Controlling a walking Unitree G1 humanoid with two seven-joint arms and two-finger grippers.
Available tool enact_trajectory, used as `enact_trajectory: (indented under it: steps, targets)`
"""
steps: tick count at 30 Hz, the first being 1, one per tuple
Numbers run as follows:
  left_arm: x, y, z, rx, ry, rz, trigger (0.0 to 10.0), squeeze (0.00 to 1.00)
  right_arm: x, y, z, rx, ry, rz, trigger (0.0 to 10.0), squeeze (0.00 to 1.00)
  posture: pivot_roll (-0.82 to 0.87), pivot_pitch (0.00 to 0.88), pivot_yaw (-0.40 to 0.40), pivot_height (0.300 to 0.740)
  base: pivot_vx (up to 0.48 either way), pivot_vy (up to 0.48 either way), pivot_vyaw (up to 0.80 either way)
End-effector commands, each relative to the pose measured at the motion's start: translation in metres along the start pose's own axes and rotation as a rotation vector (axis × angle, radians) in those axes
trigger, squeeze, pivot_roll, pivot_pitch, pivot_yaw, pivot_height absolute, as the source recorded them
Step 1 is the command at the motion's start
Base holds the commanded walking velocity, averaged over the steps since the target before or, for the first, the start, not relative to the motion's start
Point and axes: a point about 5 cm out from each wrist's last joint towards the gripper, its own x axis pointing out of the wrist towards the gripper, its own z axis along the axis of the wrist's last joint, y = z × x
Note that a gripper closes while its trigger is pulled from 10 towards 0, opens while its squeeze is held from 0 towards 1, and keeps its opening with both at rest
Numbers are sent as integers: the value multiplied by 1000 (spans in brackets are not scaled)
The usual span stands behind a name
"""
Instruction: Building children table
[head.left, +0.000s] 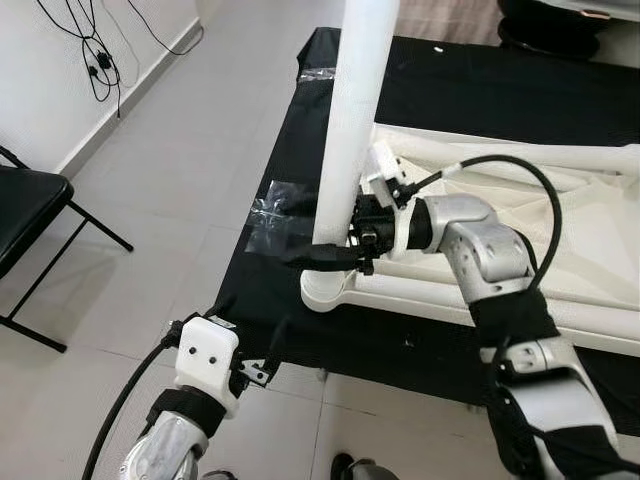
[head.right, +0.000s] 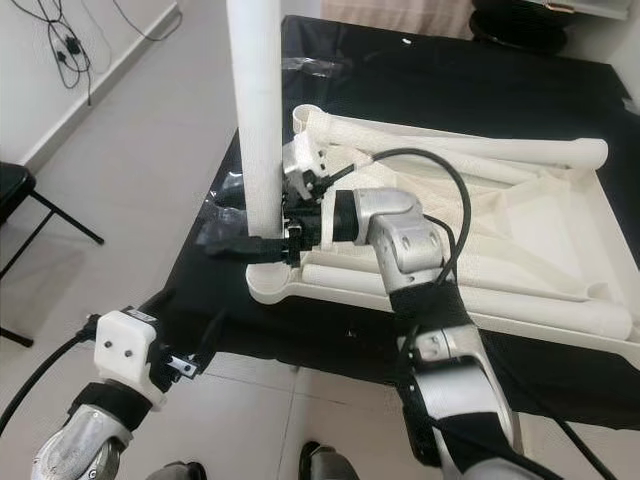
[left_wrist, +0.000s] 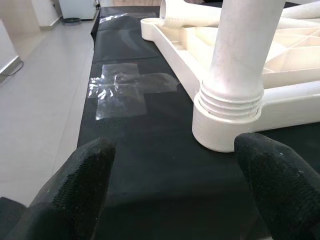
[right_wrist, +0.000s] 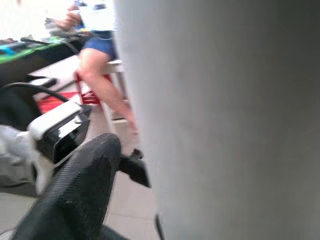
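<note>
White plastic table top (head.right: 520, 230) lies upside down on a black cloth (head.left: 280, 310) covering the bench, its underside ribs facing up, with loose white legs (head.right: 470, 150) resting along it. One white leg (head.left: 352, 110) stands upright in the corner socket (head.left: 325, 290) nearest the bench's front-left edge; the left wrist view shows its threaded collar (left_wrist: 231, 97) seated in that socket. Right gripper (head.left: 335, 256) is at the base of this leg, fingers reaching past it above the socket. Left gripper (head.left: 245, 330) hangs off the front edge of the bench, below and apart from the socket, jaws wide with nothing between them; its fingertips (left_wrist: 82, 175) frame the socket corner. Clear tape (left_wrist: 127, 87) patches the cloth near the left edge. Black chair (head.left: 25, 215) stands on the tiled floor (head.left: 150, 150) to the left. A seated person's leg (right_wrist: 102, 80) shows in the right wrist view.
</note>
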Motion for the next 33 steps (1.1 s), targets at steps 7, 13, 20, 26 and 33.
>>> enact_trajectory:
  steps: [7, 13, 20, 26, 33]
  targets:
    - [-6, -4, 1, 5, 24, -10, 10000, 0, -6, -1, 4, -9, -16, 108, 0, 0, 148, 282, -80, 740, 0, 0, 0]
    - [-7, -4, 1, 1, 27, -11, 10000, 0, -17, 3, 0, -34, -44, 34, 0, 0, 127, 278, -82, 740, 0, 0, 0]
    - [-7, -2, 1, 0, 29, -9, 10000, 0, -16, 18, -24, -71, -28, -296, 0, 0, 121, 271, -74, 740, 0, 0, 0]
    - [2, 6, -4, 4, 35, -37, 10000, 0, 21, 75, -96, 150, 196, -1090, 0, 0, 83, 234, -40, 740, 0, 0, 0]
    - [9, 7, -8, 10, 35, -30, 10000, 0, 32, 55, -82, 87, 147, -1094, 0, 0, 92, 195, -50, 740, 0, 0, 0]
